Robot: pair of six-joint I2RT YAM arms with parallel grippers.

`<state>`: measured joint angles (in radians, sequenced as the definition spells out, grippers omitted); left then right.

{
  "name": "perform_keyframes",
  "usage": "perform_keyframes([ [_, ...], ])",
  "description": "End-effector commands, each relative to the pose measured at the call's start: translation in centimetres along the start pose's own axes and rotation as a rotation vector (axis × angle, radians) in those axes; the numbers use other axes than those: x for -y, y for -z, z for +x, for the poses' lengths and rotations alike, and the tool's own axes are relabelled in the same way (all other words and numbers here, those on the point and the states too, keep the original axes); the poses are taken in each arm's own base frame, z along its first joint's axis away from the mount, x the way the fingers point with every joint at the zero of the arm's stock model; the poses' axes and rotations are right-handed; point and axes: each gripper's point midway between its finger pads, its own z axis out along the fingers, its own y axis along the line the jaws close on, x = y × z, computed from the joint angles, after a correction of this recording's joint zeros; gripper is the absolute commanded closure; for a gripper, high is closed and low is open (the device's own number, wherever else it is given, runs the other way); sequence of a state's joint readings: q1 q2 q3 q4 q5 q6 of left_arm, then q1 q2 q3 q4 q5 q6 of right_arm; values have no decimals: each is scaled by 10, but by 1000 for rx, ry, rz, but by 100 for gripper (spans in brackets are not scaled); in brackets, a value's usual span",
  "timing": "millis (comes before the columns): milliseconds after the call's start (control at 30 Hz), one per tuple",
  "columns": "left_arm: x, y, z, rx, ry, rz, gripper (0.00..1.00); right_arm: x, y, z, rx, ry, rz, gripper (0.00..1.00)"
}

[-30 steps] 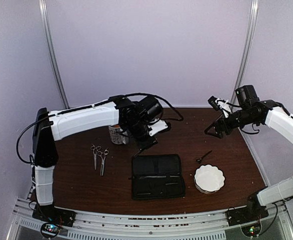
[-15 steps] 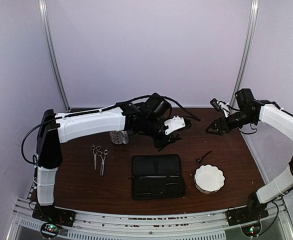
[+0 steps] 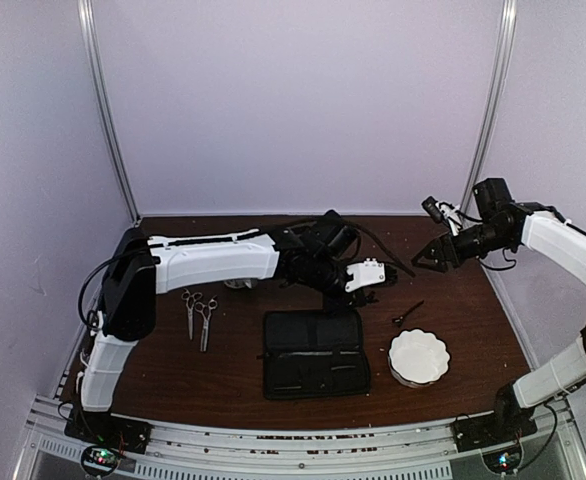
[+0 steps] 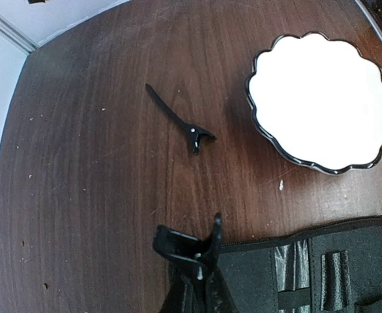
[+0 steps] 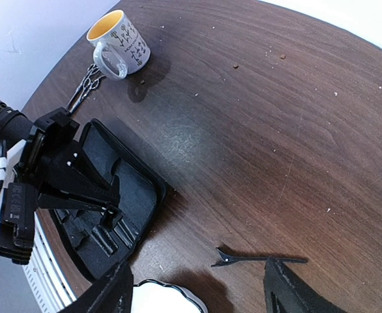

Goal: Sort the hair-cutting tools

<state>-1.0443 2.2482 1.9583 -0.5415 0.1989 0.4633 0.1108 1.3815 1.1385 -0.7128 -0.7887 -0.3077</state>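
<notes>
While the left claw is shut tight on a thin black clip, holding it at a corner of the open black case, the right claw hangs empty above the table with its fingers spread wide. A second clip lies on the wood near the white dish. Both scissors lie together, left of the case.

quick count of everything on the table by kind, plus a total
scissors: 2
black clips: 2 (one lying loose, one held in the left gripper)
mug: 1
black zip case: 1
white dish: 1
total: 7
</notes>
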Motion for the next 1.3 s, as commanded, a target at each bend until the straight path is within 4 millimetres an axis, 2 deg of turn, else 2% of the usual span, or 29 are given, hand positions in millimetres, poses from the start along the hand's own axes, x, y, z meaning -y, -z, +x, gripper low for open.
perform_keyframes([
  [0, -10, -6, -10, 33, -71, -23, 100, -2, 6, -1, 28, 23, 12, 30],
  [300, -11, -26, 21, -86, -84, -41, 100, -2, 5, 2, 25, 20, 11, 30],
  [833, -1, -31, 64, -246, -78, -25, 100, -2, 2, 2, 23, 13, 2, 30],
  [1000, 2, -31, 65, -249, -59, -12, 100, -2, 2, 3, 22, 11, -2, 30],
  [1267, 12, -32, 54, -195, -14, 46, 100, -2, 1, 3, 21, 10, -3, 30],
])
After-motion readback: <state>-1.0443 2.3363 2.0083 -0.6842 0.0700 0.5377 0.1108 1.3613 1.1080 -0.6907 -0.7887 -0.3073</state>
